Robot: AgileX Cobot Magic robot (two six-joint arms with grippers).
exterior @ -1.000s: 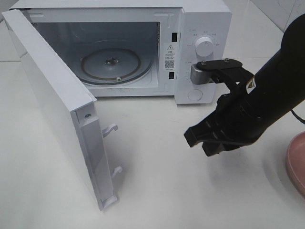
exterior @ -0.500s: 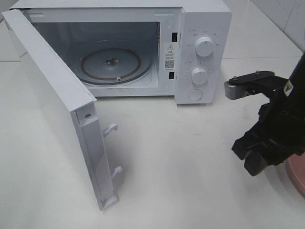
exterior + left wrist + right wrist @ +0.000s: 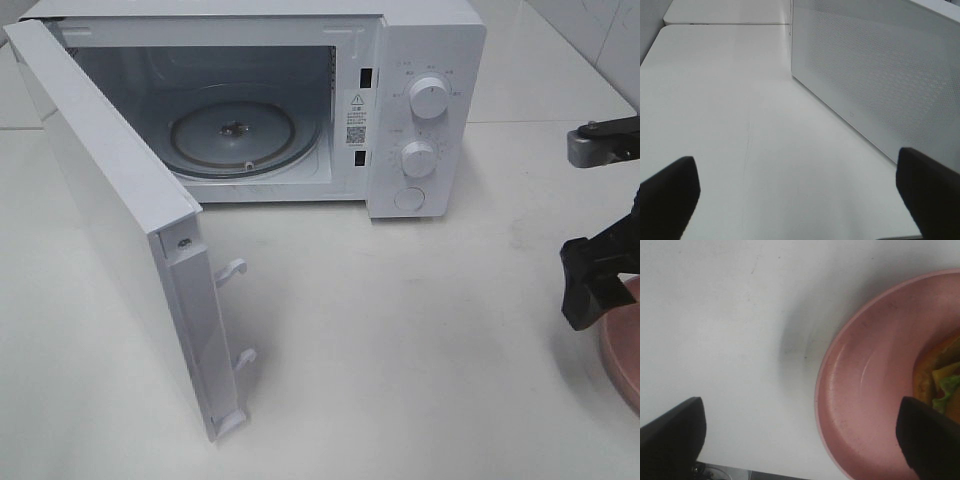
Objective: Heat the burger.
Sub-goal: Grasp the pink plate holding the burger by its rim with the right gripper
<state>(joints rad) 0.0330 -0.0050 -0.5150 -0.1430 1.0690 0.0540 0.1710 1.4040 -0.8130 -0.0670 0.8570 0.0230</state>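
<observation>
Rightward is where the right gripper (image 3: 800, 437) has gone over the last second: it was in front of the microwave's (image 3: 420, 40) dials and now hangs at the right edge of the exterior view, over the near rim of the pink plate (image 3: 865, 405). Its fingers are spread wide with nothing between them. The left gripper (image 3: 800, 195) is also spread and empty, low over bare table (image 3: 730, 100) beside a white perforated panel (image 3: 875, 80), probably the outer face of the open door (image 3: 110, 200)

Trouble could come first from alignment. The gap between the right fingers sits over the plate's rim and the table next to it, not over the burger (image 3: 940, 385). If the gripper descends from here, a finger could land on the rim and tip or skid the plate. The burger is tall and layered, so a hard or off-centre squeeze could likely make the bun slide off the lettuce and filling. Later, a high carry may clip the top edge of the microwave's opening

The burger lies on the pink plate, on the table to the right of the microwave and well apart from the turntable (image 3: 232, 135). Only its edge shows in the right wrist view, just beside one fingertip and off to one side of the gap
</observation>
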